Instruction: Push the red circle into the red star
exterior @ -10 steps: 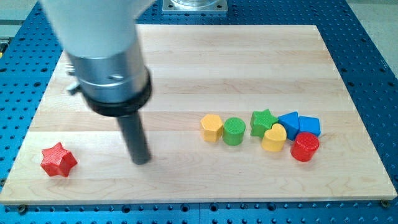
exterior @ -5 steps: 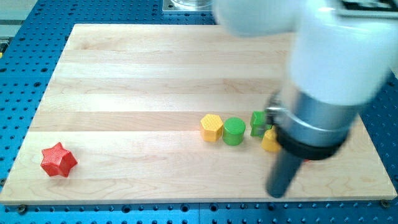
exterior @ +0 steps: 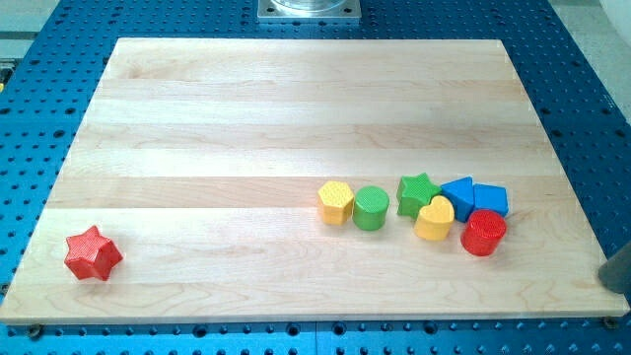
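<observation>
Red circle (exterior: 483, 233) left of my tip (exterior: 618, 281)

Pale wooden board (exterior: 296, 99) on blue perforated table (exterior: 592, 118)

A dark blurred shape (exterior: 619, 268) is cut off by the view's right edge, beside the worktop (exterior: 296, 108); whether it is my tip cannot be told. Two blue blocks (exterior: 474, 197) are partly hidden behind the red circle (exterior: 483, 234) and yellow heart (exterior: 435, 219), their shapes unclear.
</observation>
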Available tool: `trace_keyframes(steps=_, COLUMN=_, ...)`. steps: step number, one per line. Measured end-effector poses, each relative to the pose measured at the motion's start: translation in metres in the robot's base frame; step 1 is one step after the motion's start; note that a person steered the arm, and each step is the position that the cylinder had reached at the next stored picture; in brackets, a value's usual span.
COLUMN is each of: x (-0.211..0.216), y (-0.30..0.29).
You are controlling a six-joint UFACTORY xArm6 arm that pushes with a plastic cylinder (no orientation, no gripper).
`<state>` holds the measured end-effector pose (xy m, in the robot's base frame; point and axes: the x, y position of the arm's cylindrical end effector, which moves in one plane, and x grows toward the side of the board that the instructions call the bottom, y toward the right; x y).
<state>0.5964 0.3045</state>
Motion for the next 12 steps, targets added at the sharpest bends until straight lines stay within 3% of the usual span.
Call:
trace_keyframes(steps=1, x=-0.005, y=0.000)
trace_keyframes(steps=3, x=-0.038, y=-0.080)
trace_keyframes(steps=4, x=-0.045, y=-0.146)
trace_keyframes(steps=6, x=-0.049, y=-0.336)
trace_keyframes(steps=8, x=-0.044, y=-0.461)
trace_keyframes(steps=12, x=-0.042, y=-0.463)
